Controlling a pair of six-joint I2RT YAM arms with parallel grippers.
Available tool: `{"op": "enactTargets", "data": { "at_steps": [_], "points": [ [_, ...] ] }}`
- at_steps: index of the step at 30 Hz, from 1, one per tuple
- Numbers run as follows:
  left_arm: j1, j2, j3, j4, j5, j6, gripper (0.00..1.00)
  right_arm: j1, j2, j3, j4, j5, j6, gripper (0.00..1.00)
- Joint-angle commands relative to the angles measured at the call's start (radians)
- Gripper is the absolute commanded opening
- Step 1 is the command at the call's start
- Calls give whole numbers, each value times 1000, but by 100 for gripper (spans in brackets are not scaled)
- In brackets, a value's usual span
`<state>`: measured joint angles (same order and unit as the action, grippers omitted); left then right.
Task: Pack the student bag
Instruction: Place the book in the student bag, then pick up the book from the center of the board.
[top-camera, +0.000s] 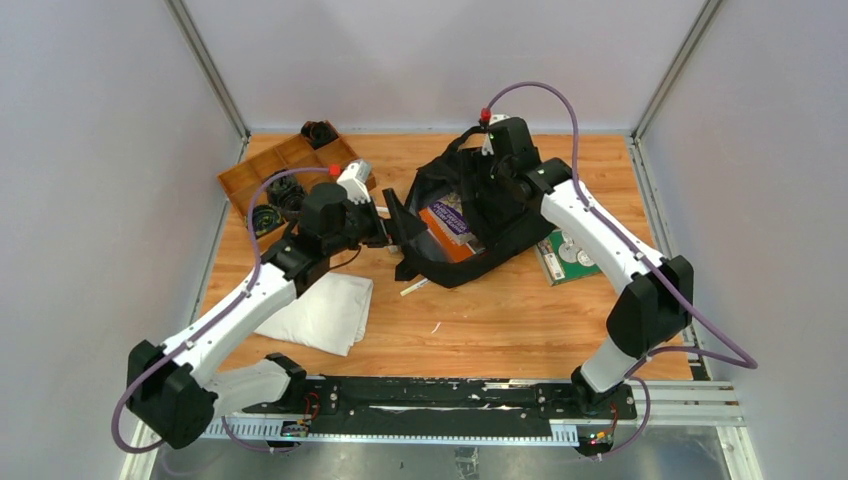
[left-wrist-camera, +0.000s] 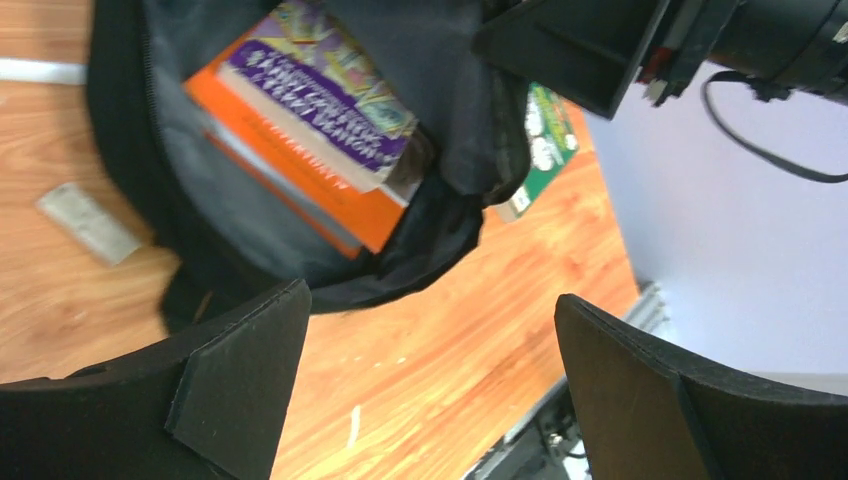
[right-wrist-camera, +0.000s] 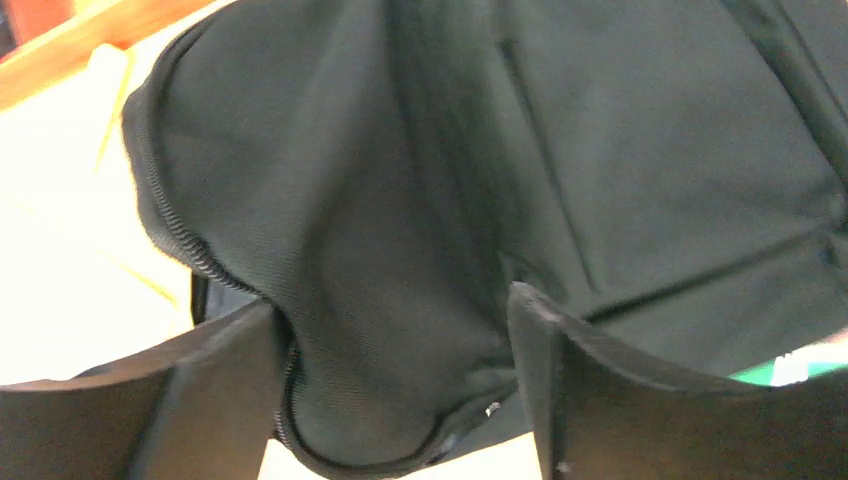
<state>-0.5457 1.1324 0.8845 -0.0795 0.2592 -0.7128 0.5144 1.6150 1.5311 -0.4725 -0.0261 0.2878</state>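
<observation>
The student bag is a black backpack lying open in the middle of the table. An orange book and a purple book lie inside it. My left gripper is at the bag's left flap. In the left wrist view it is wide open and empty over bare table, near the bag's rim. My right gripper is over the bag's top. In the right wrist view it is open, with a fold of bag fabric and its zipper edge between the fingers.
A brown wooden tray holding dark items stands at the back left. A folded white cloth lies front left. A green packet with discs lies right of the bag. A small pale bar lies on the table by the bag.
</observation>
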Motion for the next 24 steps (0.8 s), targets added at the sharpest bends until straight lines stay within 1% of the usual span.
{"op": "enactTargets", "data": {
  "at_steps": [1,2,3,5,6,7,8,10,12,16,20,24],
  "points": [
    [-9,-98,44,-217,-150,128,99,-45,-68,-45,-139,287,-11,87],
    [-34,-121,69,-236,-170,156,99,-104,-113,-101,-135,310,7,89],
    [-67,-138,100,-263,-210,188,99,-195,-156,-161,-122,267,37,90],
    [-144,-153,163,-314,-318,254,100,-394,-231,-295,-75,132,111,90],
    [-171,-150,186,-328,-347,275,100,-478,-256,-362,-48,75,143,89],
    [-191,-143,202,-336,-367,283,100,-580,-274,-417,-29,29,173,89],
    [-202,-135,209,-334,-368,288,100,-654,-280,-461,-19,-11,195,89],
    [-222,-113,210,-322,-371,293,100,-766,-274,-518,-15,-49,224,88],
    [-238,-86,209,-320,-375,294,100,-833,-251,-547,-17,-72,230,88],
    [-258,-64,185,-285,-361,294,100,-911,-182,-568,11,-166,234,88],
    [-263,-69,156,-236,-350,293,100,-925,-87,-553,12,-245,262,86],
    [-264,-95,130,-208,-373,297,100,-925,-33,-617,85,-293,312,84]
  ]
}}
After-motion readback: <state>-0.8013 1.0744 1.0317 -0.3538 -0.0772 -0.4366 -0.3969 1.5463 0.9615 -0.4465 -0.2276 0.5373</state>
